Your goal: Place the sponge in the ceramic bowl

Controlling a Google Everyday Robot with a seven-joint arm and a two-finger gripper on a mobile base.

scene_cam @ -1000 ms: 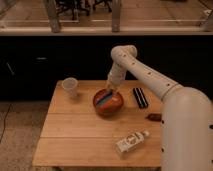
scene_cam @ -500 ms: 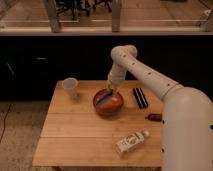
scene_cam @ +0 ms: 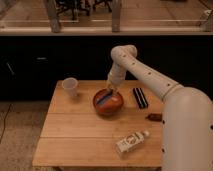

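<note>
The orange-brown ceramic bowl (scene_cam: 108, 102) stands near the middle of the wooden table (scene_cam: 75, 130). Inside it lies the blue sponge (scene_cam: 104, 97), slanted across the reddish interior. My gripper (scene_cam: 112, 89) hangs at the end of the white arm just over the bowl's back right rim, right above the sponge's upper end.
A small white cup (scene_cam: 70, 87) stands at the table's back left. A dark ridged bar (scene_cam: 140, 97) lies right of the bowl. A small brown object (scene_cam: 154, 117) sits near the right edge, and a white bottle (scene_cam: 131, 142) lies on its side at the front right.
</note>
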